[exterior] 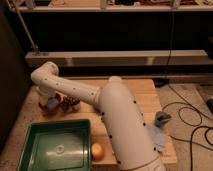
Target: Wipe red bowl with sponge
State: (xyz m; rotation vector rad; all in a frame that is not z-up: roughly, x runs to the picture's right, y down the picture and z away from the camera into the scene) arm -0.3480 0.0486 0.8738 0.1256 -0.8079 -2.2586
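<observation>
Tool point(50, 98) sits over bowl point(46, 109), behind the tray point(60, 123).

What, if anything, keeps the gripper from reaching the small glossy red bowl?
Probably nothing, so yes: the gripper hangs right over the small glossy red bowl at the wooden table's far corner. The dark knobbly cluster lies beside it, not in between.

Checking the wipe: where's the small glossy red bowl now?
In the camera view, the red bowl sits at the far left corner of the wooden table, beyond the green tray, beside the dark knobbly cluster; the gripper hangs over it.
</observation>
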